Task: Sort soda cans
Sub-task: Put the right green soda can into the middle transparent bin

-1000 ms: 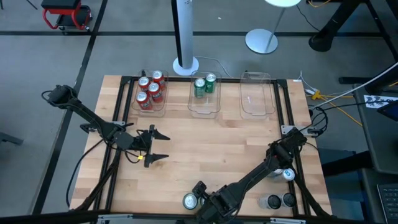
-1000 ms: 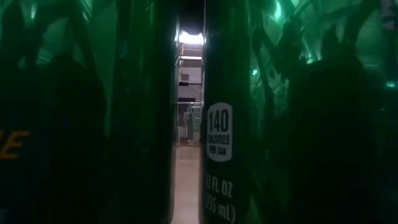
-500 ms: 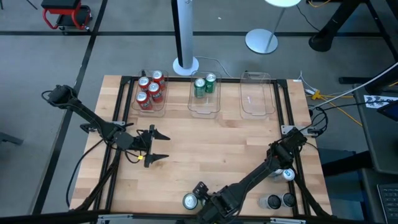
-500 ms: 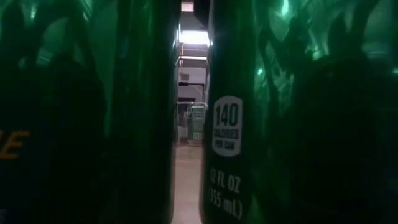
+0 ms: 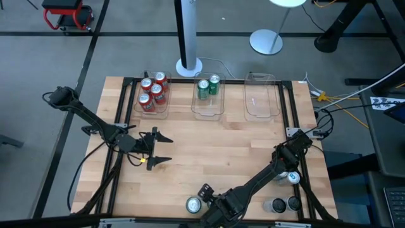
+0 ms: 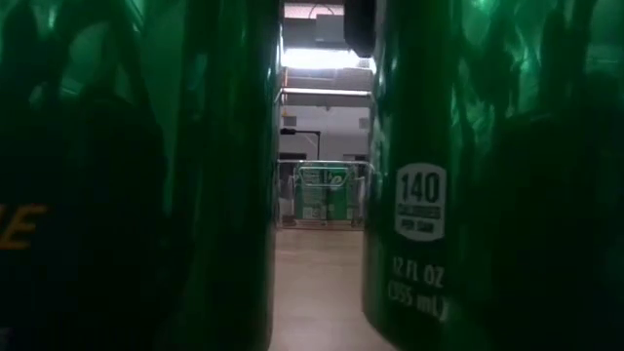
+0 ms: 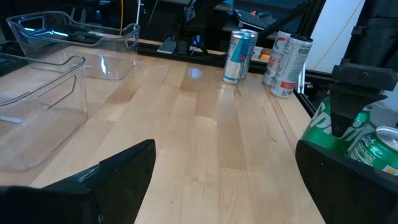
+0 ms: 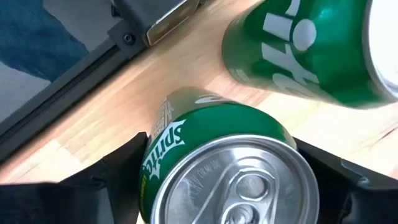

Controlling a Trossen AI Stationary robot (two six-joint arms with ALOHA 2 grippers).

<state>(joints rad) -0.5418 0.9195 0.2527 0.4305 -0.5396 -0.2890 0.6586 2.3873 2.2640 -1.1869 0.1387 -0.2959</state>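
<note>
Right wrist view: right gripper (image 8: pixel 227 180) grasps green can (image 8: pixel 227 168).
Left gripper (image 5: pixel 158 147): released, waiting mid-tabletop.
Advice: lift straight, avoid neighbour can (image 8: pixel 311 43).

Overhead camera looks down at an angle on the whole table (image 5: pixel 209 149). A table-level camera sits pressed against green cans (image 6: pixel 429 175), facing the far bins. The left wrist camera looks forward, the right one down; both, like the low view, show green cans close.

four cans (image 5: pixel 152 92) in left bin (image 5: pixel 140 106)
</note>
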